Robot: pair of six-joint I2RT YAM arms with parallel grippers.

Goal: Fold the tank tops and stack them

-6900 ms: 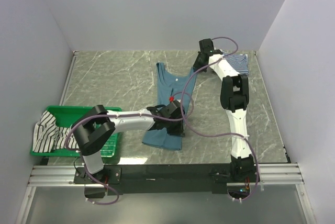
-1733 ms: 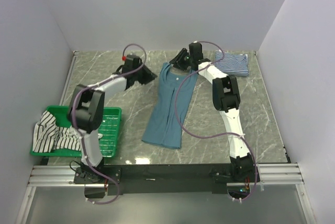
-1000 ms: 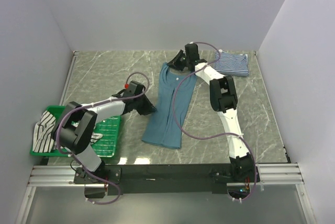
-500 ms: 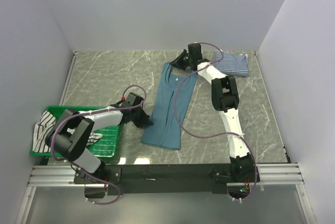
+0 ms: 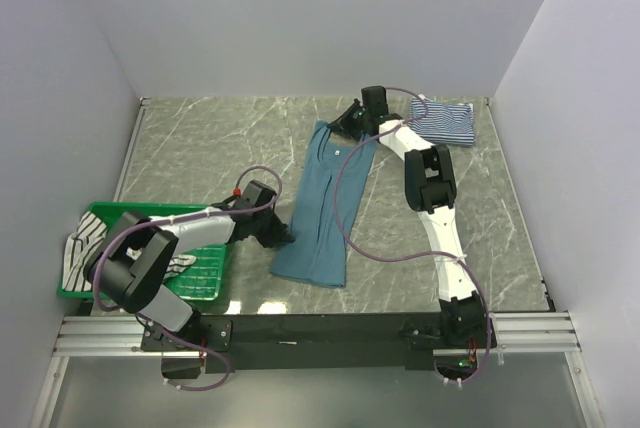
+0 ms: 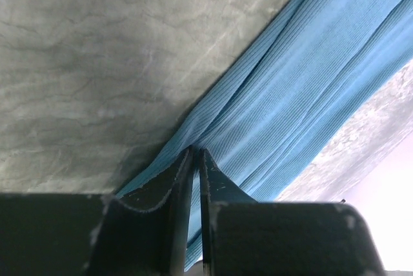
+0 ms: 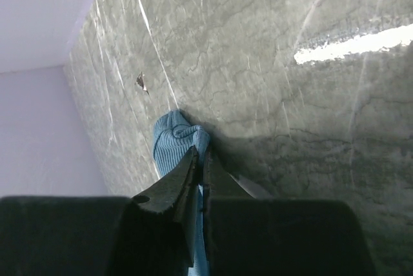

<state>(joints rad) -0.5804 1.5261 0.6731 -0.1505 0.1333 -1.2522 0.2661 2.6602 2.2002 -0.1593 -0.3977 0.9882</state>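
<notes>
Table: grey-green marbled slab, walled on three sides; both arms reach out over it from the near edge.

Teal top: lies lengthwise near the table's middle, narrowed along its length, hem toward the arms, straps toward the far wall; a long crease runs down its left side in the left wrist view.

Basket: green, at the near left corner; black-striped top crumpled across its left rim.

Navy-striped top: small folded packet at the far right, well apart from the teal top.

Left gripper: low at the teal top's left edge near the hem; fingers slightly parted and opening on a fold of that cloth.

Right gripper: at the far end of the teal top; fingers clenched on a bunched nub of teal cloth pressed to the table.
</notes>
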